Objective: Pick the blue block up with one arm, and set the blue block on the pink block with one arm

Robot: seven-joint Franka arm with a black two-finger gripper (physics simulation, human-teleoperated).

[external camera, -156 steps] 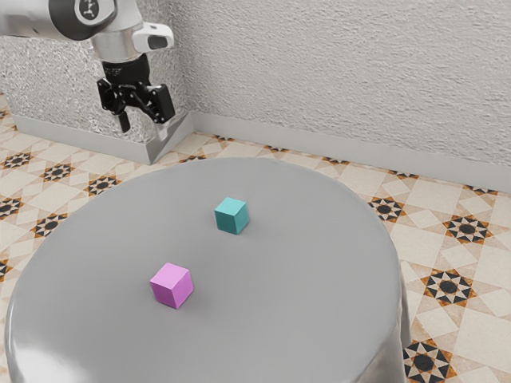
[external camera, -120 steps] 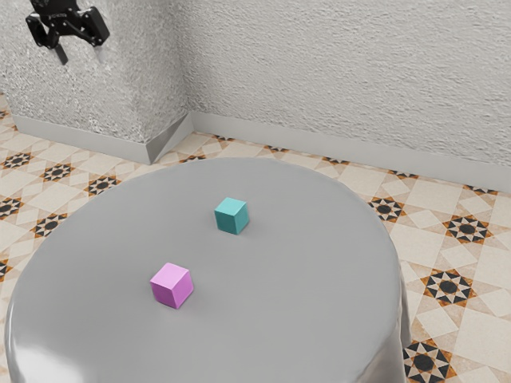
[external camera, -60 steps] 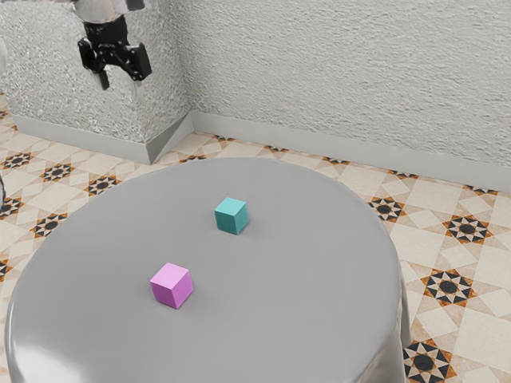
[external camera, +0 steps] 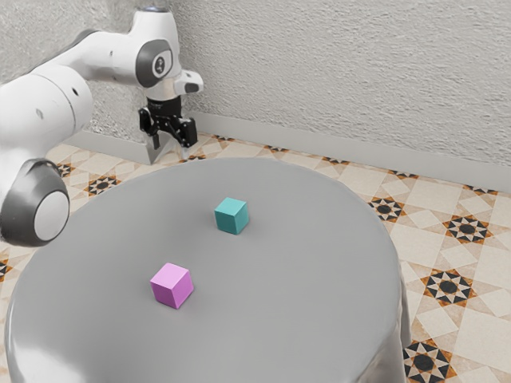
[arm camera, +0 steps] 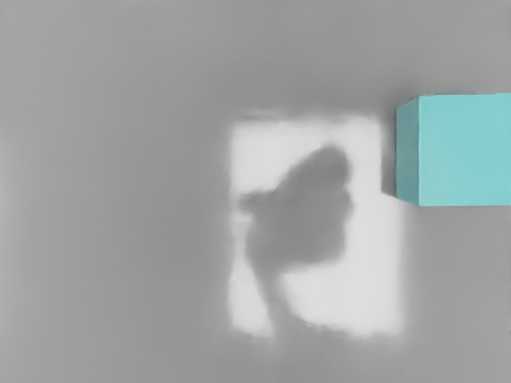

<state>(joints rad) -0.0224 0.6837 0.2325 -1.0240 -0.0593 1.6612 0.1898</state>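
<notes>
1. fingers (external camera: 188, 134) spread wide and empty, up near the worktop's (external camera: 319, 263) 11 o'clock edge.
2. blue block (external camera: 231, 215) sits mid-worktop, about 5 o'clock from them and well apart. it's a cube, so no long axis to favour.
3. pink block (external camera: 172, 285) waits at 7 o'clock from the blue.
4. wrist view: the blue block (arm camera: 459, 149) lies beside the hand's shadow (arm camera: 299, 215), not under it.

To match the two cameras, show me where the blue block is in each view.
Exterior view: the blue block sits on the grey tabletop near its middle, beyond the pink block.
Wrist view: the blue block lies beside a bright patch that holds a dark shadow.
Shared landmark: the grey tabletop under it.
</notes>
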